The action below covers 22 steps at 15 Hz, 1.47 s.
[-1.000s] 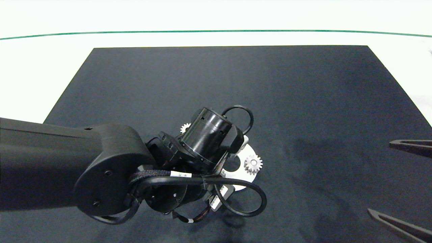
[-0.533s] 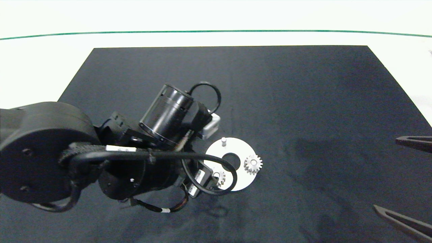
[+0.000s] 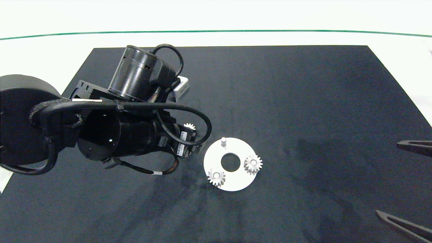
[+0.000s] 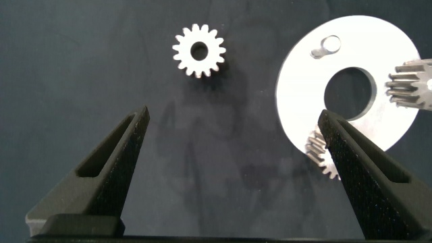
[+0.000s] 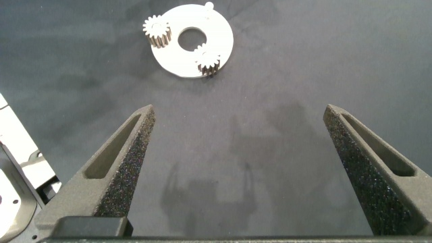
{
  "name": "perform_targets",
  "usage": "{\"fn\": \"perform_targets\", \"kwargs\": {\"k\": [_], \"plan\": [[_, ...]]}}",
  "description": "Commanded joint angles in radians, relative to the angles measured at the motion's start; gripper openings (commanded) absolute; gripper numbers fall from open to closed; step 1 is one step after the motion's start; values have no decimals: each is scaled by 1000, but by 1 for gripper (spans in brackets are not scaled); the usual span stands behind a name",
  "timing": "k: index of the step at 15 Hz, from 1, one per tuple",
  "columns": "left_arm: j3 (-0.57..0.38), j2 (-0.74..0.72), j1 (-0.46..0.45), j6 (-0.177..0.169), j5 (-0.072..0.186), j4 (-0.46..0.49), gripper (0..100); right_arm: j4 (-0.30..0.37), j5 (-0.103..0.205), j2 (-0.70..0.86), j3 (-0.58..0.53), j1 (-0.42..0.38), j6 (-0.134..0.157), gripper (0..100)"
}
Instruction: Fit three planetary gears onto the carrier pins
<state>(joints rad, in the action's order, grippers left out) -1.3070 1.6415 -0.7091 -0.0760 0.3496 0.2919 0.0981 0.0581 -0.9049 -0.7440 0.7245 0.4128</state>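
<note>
The white carrier disc (image 3: 243, 179) lies on the black mat. Two planetary gears sit on its pins, one at the near left (image 3: 216, 177) and one at the right (image 3: 253, 164). The far carrier pin (image 3: 223, 141) stands bare. A third gear (image 3: 189, 126) lies flat on the mat left of the disc, half hidden by my left arm. In the left wrist view my left gripper (image 4: 233, 115) is open and empty, with that loose gear (image 4: 198, 51) just beyond its fingertips and the disc (image 4: 297, 88) off to one side. My right gripper (image 5: 237, 111) is open, far from the disc (image 5: 192, 57).
The black mat (image 3: 303, 101) covers most of the white table (image 3: 40, 54), whose far side carries a green line. My left arm's elbow and cables (image 3: 128, 108) hang over the mat's left part. The right gripper's fingers (image 3: 415, 146) sit at the right edge.
My left arm has drawn back from over the disc toward the far left. The near-left gear now shows seated on its pin, and the bare pin has come into view.
</note>
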Motion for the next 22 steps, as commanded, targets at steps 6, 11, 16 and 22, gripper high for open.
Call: {"fn": "perform_targets", "kwargs": {"k": [6, 11, 16, 22], "plan": [[-40, 17, -3, -4, 2, 0, 100, -6, 5, -14, 0, -2, 3, 100], [-169, 175, -18, 15, 2, -2, 100, -6, 3, -17, -5, -7, -2, 100], [-270, 247, -7, 47, 2, 30, 100, -6, -1, -20, -5, -16, -3, 100], [-242, 224, 71, 96, 2, 30, 100, -6, -1, -19, -3, -16, -2, 100]]}}
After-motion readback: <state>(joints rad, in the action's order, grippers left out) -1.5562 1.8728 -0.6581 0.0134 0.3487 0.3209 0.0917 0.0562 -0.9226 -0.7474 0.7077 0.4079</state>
